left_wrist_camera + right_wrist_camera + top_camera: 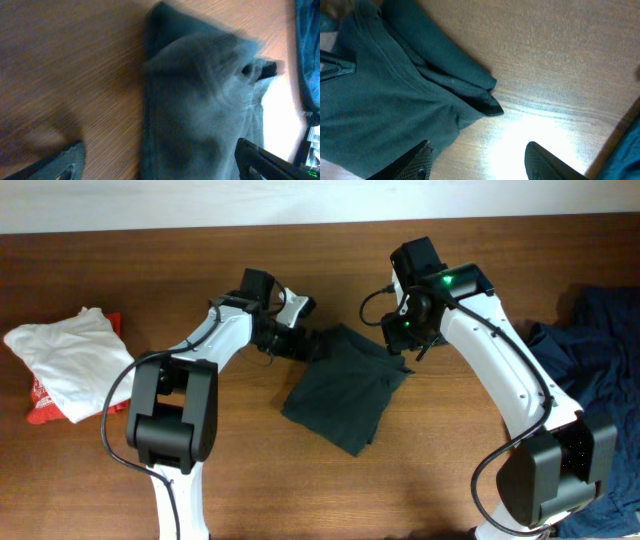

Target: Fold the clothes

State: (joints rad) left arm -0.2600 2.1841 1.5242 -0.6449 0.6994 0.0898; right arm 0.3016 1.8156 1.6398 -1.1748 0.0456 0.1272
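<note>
A dark green shirt (pixel 345 385) lies partly folded in the middle of the wooden table. My left gripper (pixel 300 343) is open at the shirt's upper left edge, its jaws (pixel 160 162) spread over the cloth (pixel 200 110) and bare wood. My right gripper (pixel 402 332) is open at the shirt's upper right corner, its jaws (pixel 477 160) over bare wood just beside the shirt's folded sleeve (pixel 445 75). Neither gripper holds anything.
A white garment (pixel 65 360) lies on a red one at the table's left. A heap of dark blue clothes (pixel 595 360) lies at the right edge; part of it shows in the right wrist view (pixel 625 150).
</note>
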